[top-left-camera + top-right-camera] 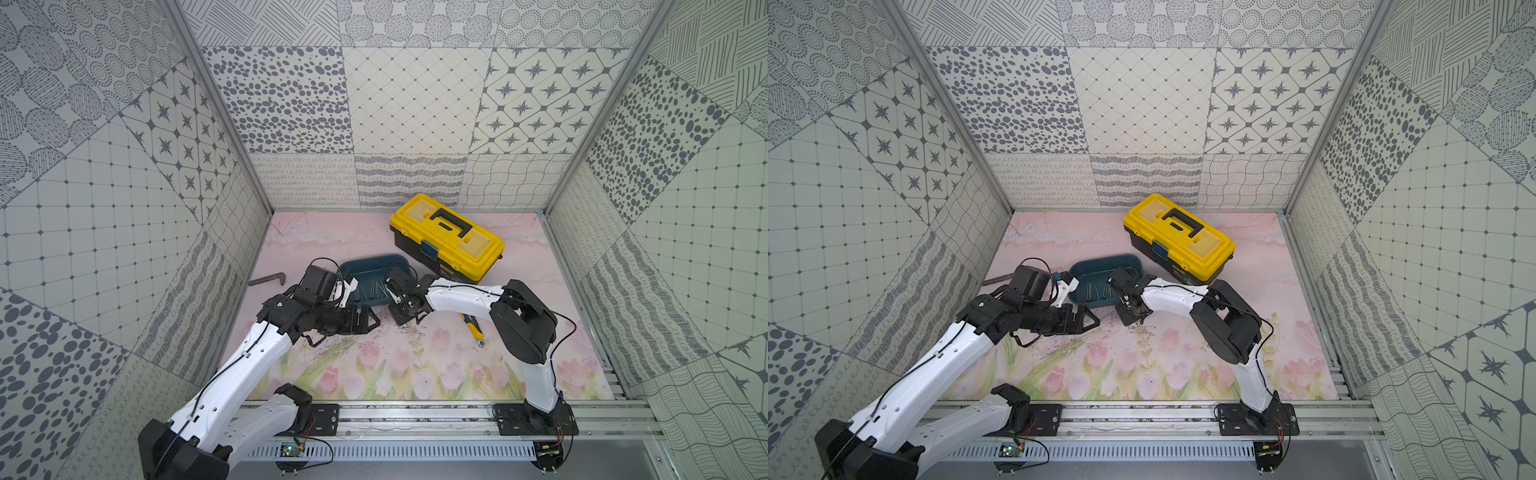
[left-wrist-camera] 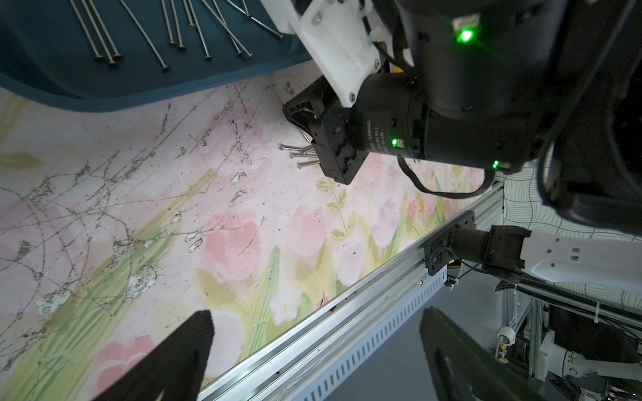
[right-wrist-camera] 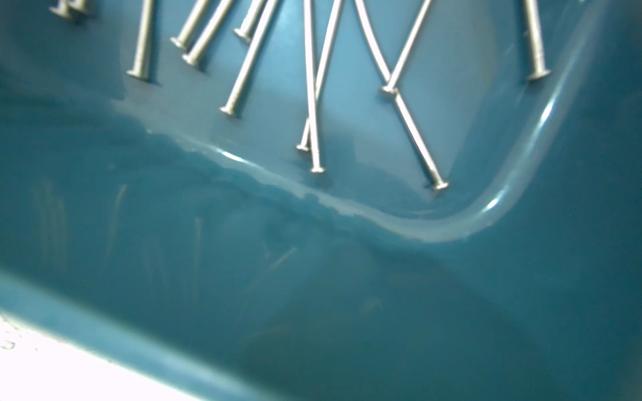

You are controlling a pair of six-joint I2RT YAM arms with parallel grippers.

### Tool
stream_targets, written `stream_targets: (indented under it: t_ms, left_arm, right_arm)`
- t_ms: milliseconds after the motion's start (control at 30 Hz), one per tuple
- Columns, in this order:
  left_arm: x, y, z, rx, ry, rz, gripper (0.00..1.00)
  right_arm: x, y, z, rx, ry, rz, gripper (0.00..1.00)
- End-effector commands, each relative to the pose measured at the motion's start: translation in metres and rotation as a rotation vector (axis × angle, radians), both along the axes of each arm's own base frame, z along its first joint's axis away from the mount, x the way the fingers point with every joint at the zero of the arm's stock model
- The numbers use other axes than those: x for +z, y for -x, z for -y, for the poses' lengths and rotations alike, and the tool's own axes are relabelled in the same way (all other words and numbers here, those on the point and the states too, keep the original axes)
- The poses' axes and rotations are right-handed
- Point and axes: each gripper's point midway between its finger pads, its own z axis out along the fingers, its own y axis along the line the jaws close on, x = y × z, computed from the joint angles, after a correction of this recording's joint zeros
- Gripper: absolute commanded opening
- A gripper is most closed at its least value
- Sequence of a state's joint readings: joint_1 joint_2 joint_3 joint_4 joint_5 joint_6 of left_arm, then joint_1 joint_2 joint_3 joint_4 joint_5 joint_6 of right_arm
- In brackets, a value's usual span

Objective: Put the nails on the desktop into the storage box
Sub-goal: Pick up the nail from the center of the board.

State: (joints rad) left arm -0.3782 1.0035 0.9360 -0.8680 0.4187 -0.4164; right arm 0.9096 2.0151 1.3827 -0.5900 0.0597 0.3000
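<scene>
The teal storage box (image 1: 376, 266) (image 1: 1100, 264) lies mid-desktop, with several grey nails (image 1: 368, 291) (image 2: 173, 31) (image 3: 312, 104) on its floor. A small bunch of nails (image 1: 413, 330) (image 1: 1144, 330) (image 2: 297, 154) rests on the tulip-printed desktop (image 1: 374, 374) just in front of the box. My right gripper (image 1: 404, 320) (image 1: 1128, 318) points down at the box's near right corner, right by that bunch. Its fingertips are hidden, so any grip on a nail is not visible. My left gripper (image 1: 368, 322) (image 2: 316, 361) lies open and empty left of the bunch.
A yellow-lidded black toolbox (image 1: 446, 237) stands behind the box on the right. A yellow-and-black utility knife (image 1: 473, 328) lies under the right arm. A dark L-shaped bar (image 1: 268, 279) lies at the left wall. The aluminium rail (image 1: 415, 411) runs along the front edge.
</scene>
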Motion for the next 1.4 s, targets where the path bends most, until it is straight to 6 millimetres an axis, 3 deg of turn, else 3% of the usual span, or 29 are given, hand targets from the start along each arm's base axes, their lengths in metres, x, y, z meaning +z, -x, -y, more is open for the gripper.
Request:
stream_targets:
  t_ms: [0, 333, 600, 800, 933, 1067, 1200, 1367]
  left_arm:
    - [0.0, 0.001, 0.005, -0.036, 0.026, 0.004, 0.98]
    - [0.012, -0.006, 0.018, -0.055, 0.103, 0.039, 0.99]
    - [0.031, -0.011, 0.025, -0.108, 0.14, 0.123, 0.97]
    - [0.056, -0.015, 0.022, -0.245, 0.075, 0.381, 0.92]
    - [0.069, -0.009, 0.023, -0.451, -0.052, 0.636, 0.93]
    - [0.067, -0.009, 0.023, -0.627, -0.241, 0.869, 0.92]
    - [0.072, -0.027, 0.019, -0.709, -0.507, 1.128, 0.92]
    - [0.078, -0.045, 0.026, -0.883, -0.828, 1.334, 0.89]
  right_arm:
    - [-0.003, 0.013, 0.018, 0.044, 0.062, -0.008, 0.0]
    - [0.093, 0.004, -0.004, 0.17, -0.12, 0.174, 0.0]
    - [0.137, 0.026, -0.007, 0.336, -0.241, 0.219, 0.0]
    - [0.168, 0.046, -0.006, 0.302, -0.434, 0.085, 0.0]
    - [0.187, 0.06, -0.002, 0.273, -0.54, -0.021, 0.0]
    - [0.202, 0.074, 0.003, 0.264, -0.618, -0.118, 0.0]
    - [0.215, 0.084, 0.009, 0.257, -0.655, -0.179, 0.0]
    - [0.223, 0.096, 0.012, 0.252, -0.671, -0.266, 0.0]
